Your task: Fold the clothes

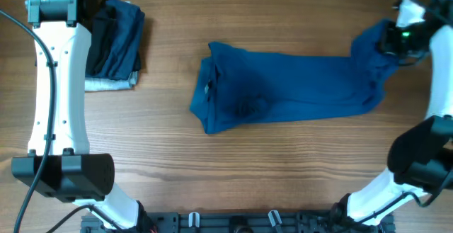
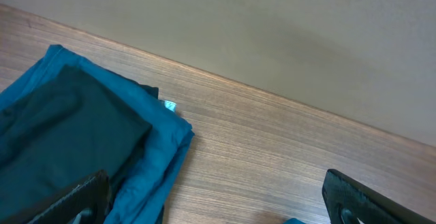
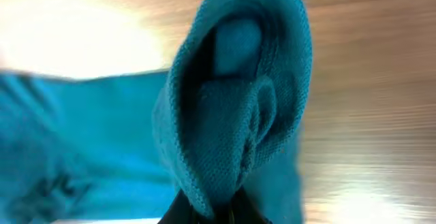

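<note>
Stretching across the middle of the table (image 1: 283, 169), the medium-blue shirt (image 1: 283, 84) lies to the right of the stack of folded garments (image 1: 113, 42), well apart from it. The shirt end nearer the stack is bunched and folded over on itself. The end farthest from the stack rises off the wood into the right tool (image 1: 393, 40). In the right wrist view a thick rolled fold of the blue knit stands up from between the two dark fingers, so this tool is clenched on the shirt. The cloth between the two ends is wrinkled and narrowed into a long band.

The left tool (image 2: 214, 200) hangs at the far edge of the stack. Its two dark fingers (image 2: 354, 197) are spread wide, with bare wood and nothing gripped between them, so it is released. Beside its left finger lies the stack's dark garment (image 2: 68, 122), with a blue layer showing around its edge. From overhead a pale grey piece (image 1: 110, 84) shows at the near side of the stack.
</note>
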`<state>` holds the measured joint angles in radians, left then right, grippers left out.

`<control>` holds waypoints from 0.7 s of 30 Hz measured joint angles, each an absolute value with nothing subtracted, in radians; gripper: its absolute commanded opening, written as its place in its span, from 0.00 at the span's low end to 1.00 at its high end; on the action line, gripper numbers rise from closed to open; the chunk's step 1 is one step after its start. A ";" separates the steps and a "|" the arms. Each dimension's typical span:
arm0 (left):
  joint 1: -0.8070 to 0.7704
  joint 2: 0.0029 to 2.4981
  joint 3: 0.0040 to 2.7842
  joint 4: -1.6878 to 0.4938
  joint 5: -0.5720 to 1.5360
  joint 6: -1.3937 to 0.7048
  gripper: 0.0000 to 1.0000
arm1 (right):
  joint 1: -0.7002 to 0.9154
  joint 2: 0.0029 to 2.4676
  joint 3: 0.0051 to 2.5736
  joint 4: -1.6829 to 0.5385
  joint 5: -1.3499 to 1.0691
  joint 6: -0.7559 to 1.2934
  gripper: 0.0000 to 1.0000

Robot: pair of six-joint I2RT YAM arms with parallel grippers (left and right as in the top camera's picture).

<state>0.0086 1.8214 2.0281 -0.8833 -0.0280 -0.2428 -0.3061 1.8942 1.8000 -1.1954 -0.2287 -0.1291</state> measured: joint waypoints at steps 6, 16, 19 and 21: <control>0.009 1.821 2.028 -0.884 -0.028 -0.243 1.00 | -0.065 1.896 1.616 -1.122 -0.231 -0.021 0.04; 0.009 1.821 2.028 -0.883 -0.028 -0.243 1.00 | 0.136 1.898 1.401 -0.756 -0.239 0.154 0.72; 0.009 1.821 2.028 -0.884 -0.028 -0.242 1.00 | 0.126 1.895 1.435 -0.806 -0.307 0.126 0.77; 0.009 1.821 2.028 -0.883 -0.028 -0.243 1.00 | 0.103 1.859 1.472 -0.830 -0.324 0.111 0.77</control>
<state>0.0086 1.8214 2.0277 -0.8833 -0.0277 -0.2428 0.1028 1.8587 1.4715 -0.8295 -0.3241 0.1112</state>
